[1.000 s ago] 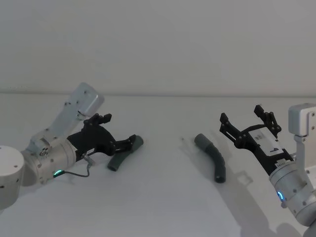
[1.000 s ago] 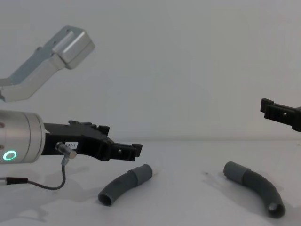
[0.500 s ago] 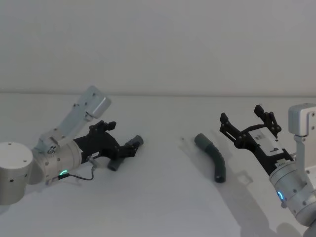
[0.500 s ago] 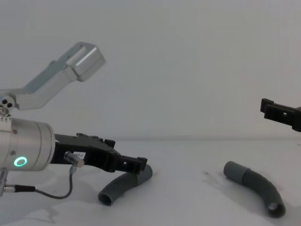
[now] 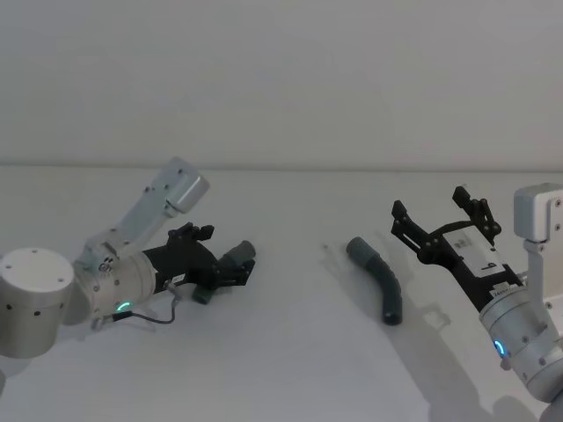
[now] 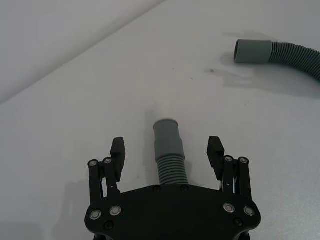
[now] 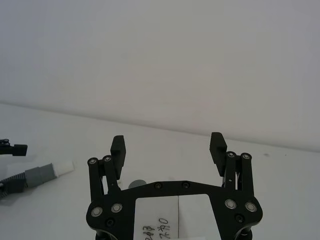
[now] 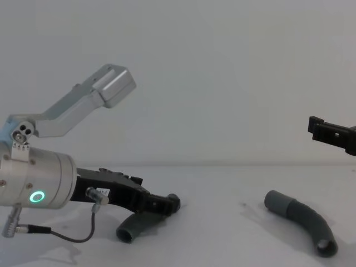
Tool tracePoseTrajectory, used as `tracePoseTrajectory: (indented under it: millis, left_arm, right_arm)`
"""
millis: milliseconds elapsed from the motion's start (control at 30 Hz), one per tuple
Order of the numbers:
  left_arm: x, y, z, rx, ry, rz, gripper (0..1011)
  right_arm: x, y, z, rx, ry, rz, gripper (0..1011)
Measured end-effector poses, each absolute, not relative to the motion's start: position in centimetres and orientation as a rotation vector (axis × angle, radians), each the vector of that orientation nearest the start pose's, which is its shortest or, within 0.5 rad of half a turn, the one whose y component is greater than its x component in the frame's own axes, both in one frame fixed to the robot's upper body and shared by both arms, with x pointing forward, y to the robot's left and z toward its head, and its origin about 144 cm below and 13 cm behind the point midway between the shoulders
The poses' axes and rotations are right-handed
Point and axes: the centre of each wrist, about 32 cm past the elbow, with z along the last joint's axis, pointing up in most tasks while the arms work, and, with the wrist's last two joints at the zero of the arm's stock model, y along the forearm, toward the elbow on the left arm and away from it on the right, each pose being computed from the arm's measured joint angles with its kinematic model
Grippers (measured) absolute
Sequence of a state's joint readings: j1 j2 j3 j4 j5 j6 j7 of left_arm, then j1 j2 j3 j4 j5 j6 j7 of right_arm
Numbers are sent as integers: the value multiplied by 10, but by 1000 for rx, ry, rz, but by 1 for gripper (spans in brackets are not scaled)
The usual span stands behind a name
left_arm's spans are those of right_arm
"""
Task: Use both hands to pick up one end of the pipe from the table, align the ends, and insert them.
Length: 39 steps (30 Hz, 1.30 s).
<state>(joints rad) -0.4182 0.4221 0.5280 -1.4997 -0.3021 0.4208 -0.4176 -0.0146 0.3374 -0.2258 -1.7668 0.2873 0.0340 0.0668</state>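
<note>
Nearest, the left gripper [image 6: 166,149] has dropped to the table [image 5: 281,360] and now straddles the left pipe piece [image 8: 131,229] just behind its cuff [image 6: 166,131], fingers spread wide and not yet clenched. Farther across, the right pipe piece [image 5: 381,281] lies untouched, and the right gripper [image 7: 167,144] hangs released, raised near it. The first grasp looks imminent.

Left gripper [image 8: 164,204] (low) seemingly astride hose [image 8: 131,229]
</note>
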Motion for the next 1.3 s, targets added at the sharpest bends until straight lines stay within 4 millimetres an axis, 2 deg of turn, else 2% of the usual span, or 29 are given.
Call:
tracePoseTrajectory:
  millis: [1300]
  left_arm:
    - [550, 200, 1217, 437, 161, 738, 1001]
  right_arm:
    - [443, -237, 1189, 26, -75, -1230, 1002]
